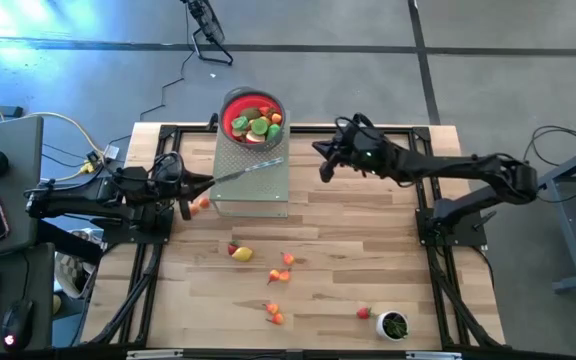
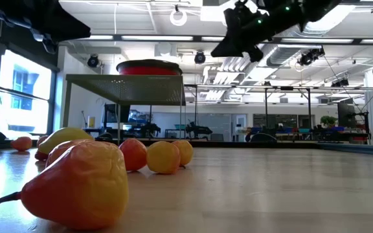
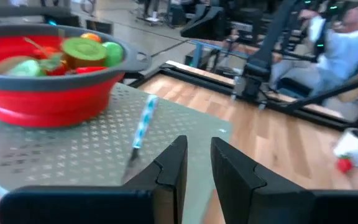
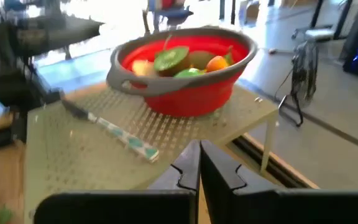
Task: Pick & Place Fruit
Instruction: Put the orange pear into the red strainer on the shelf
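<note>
**While two arms hover, fruit waits in two camps**

One red bowl [image 1: 253,120] on the perforated stand [image 1: 252,180] holds several fruit pieces [image 1: 259,124]; roughly eight more toy fruits [image 1: 241,254] lie scattered on the table [image 1: 348,250]. Left gripper [image 1: 190,192], fingers slightly apart and empty, sits beside the stand. Right gripper [image 1: 324,160], fingers together, hangs just right of it.

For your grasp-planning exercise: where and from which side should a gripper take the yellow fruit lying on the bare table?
Grip the yellow fruit across its narrow middle, coming straight down from above. It lies flat on the table, longer than wide, with a small red piece touching one end, so close the fingers across the short width, clear of that piece.
</note>
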Action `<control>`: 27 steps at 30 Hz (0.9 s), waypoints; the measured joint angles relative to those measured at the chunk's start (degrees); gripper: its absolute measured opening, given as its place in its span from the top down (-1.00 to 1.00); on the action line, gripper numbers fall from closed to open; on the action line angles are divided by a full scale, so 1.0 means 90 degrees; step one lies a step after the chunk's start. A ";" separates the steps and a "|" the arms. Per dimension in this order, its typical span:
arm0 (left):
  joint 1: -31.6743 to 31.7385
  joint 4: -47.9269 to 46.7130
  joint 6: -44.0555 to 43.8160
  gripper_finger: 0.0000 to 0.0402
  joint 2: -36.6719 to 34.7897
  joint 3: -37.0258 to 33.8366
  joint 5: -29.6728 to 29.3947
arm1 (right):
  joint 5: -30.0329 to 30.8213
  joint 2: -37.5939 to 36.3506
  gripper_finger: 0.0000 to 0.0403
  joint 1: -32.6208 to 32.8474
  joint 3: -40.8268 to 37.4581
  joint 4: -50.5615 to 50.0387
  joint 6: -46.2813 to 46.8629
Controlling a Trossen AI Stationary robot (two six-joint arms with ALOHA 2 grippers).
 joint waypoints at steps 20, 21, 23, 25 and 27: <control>0.0000 -0.0146 -0.0892 0.66 0.0726 0.0000 0.0724 | 0.0159 -0.0387 0.98 -0.0030 -0.0749 0.0953 0.0049; 0.0000 -0.0144 -0.0962 0.66 0.0782 0.0000 0.0749 | 0.0194 -0.0387 0.98 -0.0030 -0.0749 0.0951 0.0044; -0.0002 -0.0144 -0.1102 0.66 0.0906 0.0000 0.0774 | 0.0249 -0.0387 0.98 -0.0030 -0.0749 0.0953 0.0037; -0.0002 -0.0144 -0.1253 0.67 0.1041 0.0000 0.0850 | 0.0253 -0.0387 0.98 -0.0040 -0.0749 0.0953 0.0035; -0.0002 -0.0144 -0.1398 0.69 0.1178 0.0000 0.0898 | 0.0251 -0.0387 0.98 -0.0071 -0.0749 0.0951 0.0028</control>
